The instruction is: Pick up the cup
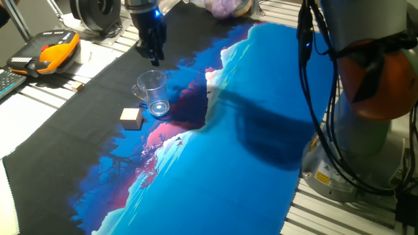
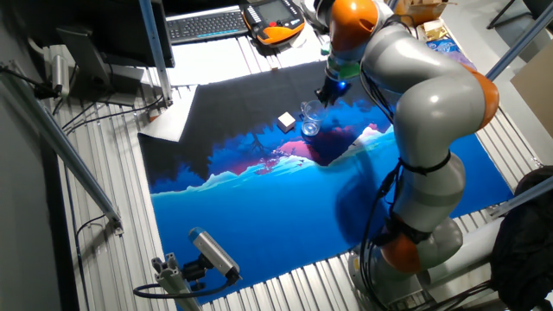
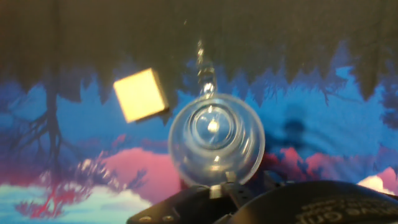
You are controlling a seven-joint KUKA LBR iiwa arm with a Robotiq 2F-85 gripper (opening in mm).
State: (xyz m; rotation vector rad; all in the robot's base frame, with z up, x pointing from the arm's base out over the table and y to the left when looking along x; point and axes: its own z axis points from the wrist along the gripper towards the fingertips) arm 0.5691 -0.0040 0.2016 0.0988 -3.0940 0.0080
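The gripper (image 3: 227, 186) sits at 6 o'clock in the hand view; whether its jaws are apart I cannot tell. Nothing is grasped yet. The block (image 3: 141, 94) lies near the cup (image 3: 216, 139) at its 10 o'clock, apart. The cup stands upright on the cloth (image 1: 261, 117), handle at 12; approach looks clear.

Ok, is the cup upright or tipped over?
Upright. The cup stands on its thick base with the mouth up, and the hand view looks straight down into it. It looks empty.
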